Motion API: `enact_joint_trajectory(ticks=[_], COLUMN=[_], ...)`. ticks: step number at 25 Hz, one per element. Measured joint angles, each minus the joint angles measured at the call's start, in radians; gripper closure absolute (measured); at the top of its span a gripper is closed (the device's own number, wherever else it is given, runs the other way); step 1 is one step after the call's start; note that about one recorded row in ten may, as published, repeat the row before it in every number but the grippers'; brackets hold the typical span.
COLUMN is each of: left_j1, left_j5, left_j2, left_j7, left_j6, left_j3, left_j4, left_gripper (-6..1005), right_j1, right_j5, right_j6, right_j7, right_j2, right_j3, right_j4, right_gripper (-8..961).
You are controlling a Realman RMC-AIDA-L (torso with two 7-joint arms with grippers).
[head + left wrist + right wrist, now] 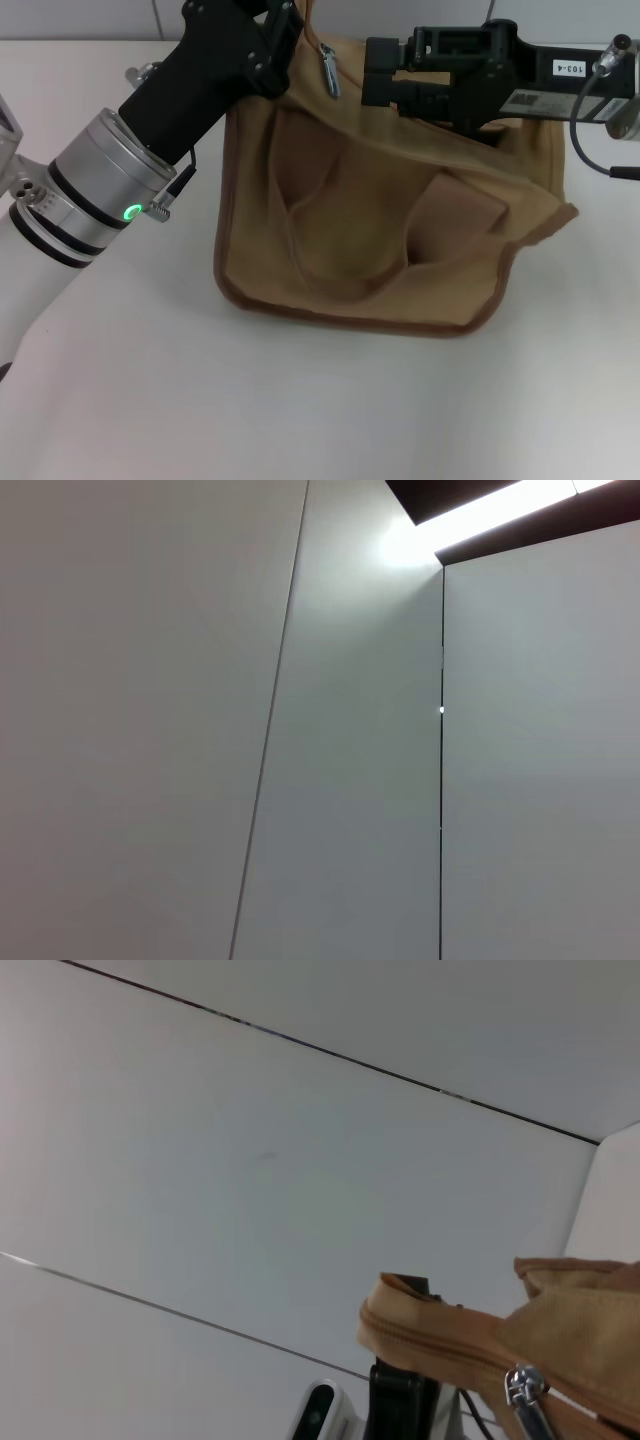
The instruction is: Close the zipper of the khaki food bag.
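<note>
only left gripper apparently on khaki food bag (380,250)

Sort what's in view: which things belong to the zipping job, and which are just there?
Job:
bag
zipper pull, hanging at the bag's top
left gripper, at the bag's top left corner
right gripper, at the bag's top edge

Just there:
table
wall panels
</note>
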Motion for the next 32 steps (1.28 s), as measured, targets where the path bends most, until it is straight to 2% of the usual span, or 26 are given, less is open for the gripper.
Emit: enact_joint_trajectory(ticks=[6,11,13,14,15,17,18,19,22,25,28,32], left_j1=[-0.001,0.000,0.001,0.001,0.002,0.004,0.005,0.005,0.005,0.003,-0.003,-0.004], left_j5=[0.000,0.000,0.000,0.000,0.000,0.000,0.000,0.000,0.000,0.000,0.002,0.003], left_j2=[0.001,0.002,0.001,0.001,0.001,0.001,0.002,0.002,0.001,0.000,-0.001,-0.001], left_j7=[-0.002,-0.002,-0.002,-0.002,-0.002,-0.002,-0.002,-0.002,-0.002,-0.002,-0.002,-0.002], left_j6=[0.009,0.008,0.003,0.003,0.002,0.002,0.001,0.001,0.000,-0.001,-0.007,-0.002], left_j3=[-0.001,0.001,0.002,0.002,0.002,0.001,-0.001,-0.001,0.000,0.003,0.005,0.004], left_j4=[-0.001,-0.001,-0.001,-0.001,-0.001,-0.001,0.001,0.001,0.000,-0.001,-0.001,-0.001], left_gripper=[977,977,977,977,977,977,977,977,977,977,977,977], right_j1=[-0.014,-0.048,-0.083,-0.083,-0.101,-0.140,-0.172,-0.172,-0.202,-0.209,-0.191,-0.168], right_j5=[-0.007,-0.006,-0.005,-0.005,-0.008,-0.011,-0.012,-0.012,-0.012,-0.011,0.015,0.047], right_j6=[-0.040,-0.144,-0.166,-0.166,-0.163,-0.143,-0.132,-0.132,-0.110,-0.088,-0.060,-0.022], right_j7=[-0.099,-0.234,-0.346,-0.346,-0.406,-0.547,-0.676,-0.676,-0.826,-0.884,-0.896,-0.893], right_j2=[-0.003,-0.024,-0.023,-0.023,-0.014,0.013,0.039,0.039,0.064,0.079,0.092,0.096], right_j3=[0.004,0.015,0.019,0.019,0.015,0.015,0.017,0.017,0.010,0.007,0.014,0.008], right_j4=[-0.081,-0.222,-0.315,-0.315,-0.348,-0.394,-0.418,-0.418,-0.428,-0.401,-0.307,-0.220], right_gripper=[453,456,455,455,455,391,359,359,359,359,359,360])
